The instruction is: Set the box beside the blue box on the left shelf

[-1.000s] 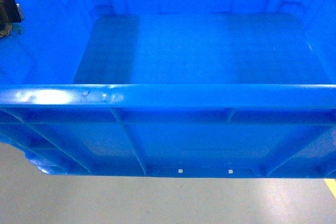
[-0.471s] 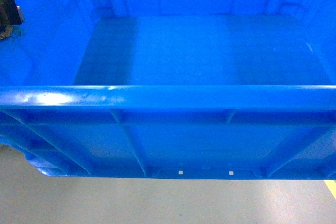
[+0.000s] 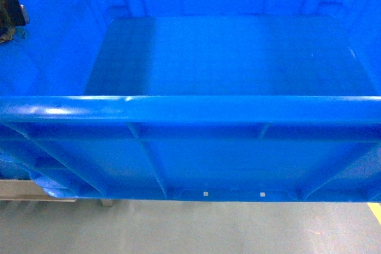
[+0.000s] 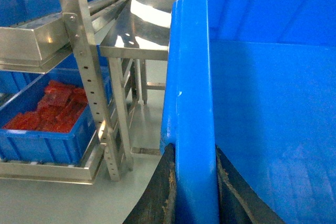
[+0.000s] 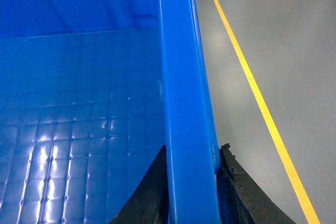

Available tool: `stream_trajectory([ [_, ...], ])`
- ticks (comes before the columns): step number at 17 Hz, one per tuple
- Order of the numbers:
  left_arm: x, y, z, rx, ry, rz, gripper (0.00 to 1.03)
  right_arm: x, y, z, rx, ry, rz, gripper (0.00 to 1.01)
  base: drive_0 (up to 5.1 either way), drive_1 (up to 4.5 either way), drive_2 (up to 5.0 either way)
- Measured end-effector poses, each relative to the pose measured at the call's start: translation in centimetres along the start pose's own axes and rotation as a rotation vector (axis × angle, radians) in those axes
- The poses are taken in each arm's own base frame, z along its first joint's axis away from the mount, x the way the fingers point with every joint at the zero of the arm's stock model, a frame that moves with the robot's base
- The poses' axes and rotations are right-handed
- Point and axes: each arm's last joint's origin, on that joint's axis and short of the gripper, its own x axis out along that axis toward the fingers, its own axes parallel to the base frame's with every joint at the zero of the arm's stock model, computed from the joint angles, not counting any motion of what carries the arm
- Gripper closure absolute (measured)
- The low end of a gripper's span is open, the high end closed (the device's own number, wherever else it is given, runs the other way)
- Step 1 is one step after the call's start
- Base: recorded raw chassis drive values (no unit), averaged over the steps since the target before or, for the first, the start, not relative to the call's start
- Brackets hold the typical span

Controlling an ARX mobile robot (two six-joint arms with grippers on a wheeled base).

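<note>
Left gripper [image 4: 194,192] is clamped on the box [image 3: 226,57] at its left wall, one finger outside and one inside the rim; right gripper [image 5: 191,187] grips the right wall the same way. The box hangs between the two arms, clear of the floor [image 3: 178,230], and fills the head view from 9 to 3 o'clock. In the left wrist view a steel rack [image 4: 86,77] stands at 9 to 10 o'clock, with a crate of red parts [image 4: 47,119] on a low tier; a steel table [image 4: 139,30] sits at 12 o'clock. The roller shelf itself cannot be identified. Risks, as judged: both grips hold a thin wall only, so uneven arm motion could twist or drop the box; its bulk hides the head view, so a corner could strike the rack upright; the floor's yellow line [image 5: 252,87] marks no hazard.
</note>
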Motion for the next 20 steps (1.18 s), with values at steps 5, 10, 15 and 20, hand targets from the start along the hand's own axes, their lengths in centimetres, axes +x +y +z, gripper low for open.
stream_trajectory([
  [5, 0.04, -0.01, -0.08, 0.002, 0.005, 0.001, 0.92, 0.09, 0.02, -0.12, -0.002, 0.008, 0.001, 0.82, 0.0, 0.87, -0.8],
  [10, 0.05, -0.01, -0.07, 0.001, 0.004, 0.0, 0.92, 0.09, 0.02, -0.07, -0.001, 0.003, 0.0, 0.82, -2.8, 1.01, 2.1],
  [15, 0.04, -0.04, -0.07, 0.001, 0.004, -0.001, 0.92, 0.09, 0.0, -0.09, -0.001, 0.005, -0.001, 0.82, -4.8, 1.59, 3.4],
  [20, 0.04, -0.04, -0.08, 0.002, 0.005, -0.002, 0.92, 0.07, -0.01, -0.09, -0.001, 0.006, -0.002, 0.82, -4.5, 1.75, 3.8],
])
